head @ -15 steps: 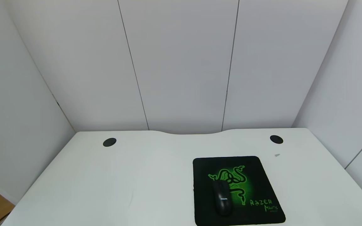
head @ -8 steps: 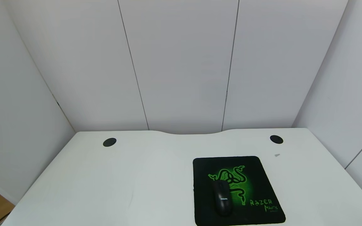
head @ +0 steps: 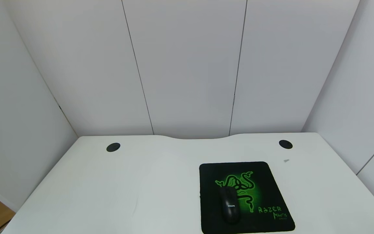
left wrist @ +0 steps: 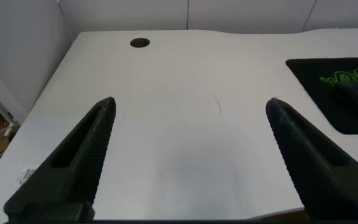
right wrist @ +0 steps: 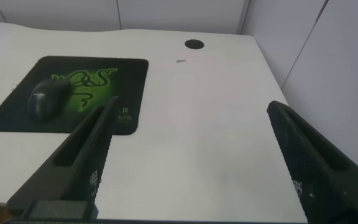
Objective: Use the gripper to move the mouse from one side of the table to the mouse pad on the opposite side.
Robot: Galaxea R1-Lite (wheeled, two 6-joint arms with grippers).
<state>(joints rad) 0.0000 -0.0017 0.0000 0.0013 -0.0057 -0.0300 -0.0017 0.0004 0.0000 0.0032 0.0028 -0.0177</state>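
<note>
- While one mouse lies on the one mouse pad, over the green emblem's near side, nothing grips it.
- One white tabletop carries the pad on its right half and has two round black cable holes.
- Left hand: fingers spread wide, holding nothing, above the tabletop's left side.
- Right hand: fingers spread wide, holding nothing, near the pad.

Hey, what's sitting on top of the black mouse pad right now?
A small glossy black oval mouse lies on the square black mouse pad, over the lower left of its green snake emblem. The part of the emblem beneath the mouse is hidden. Nothing else sits on it.
</note>
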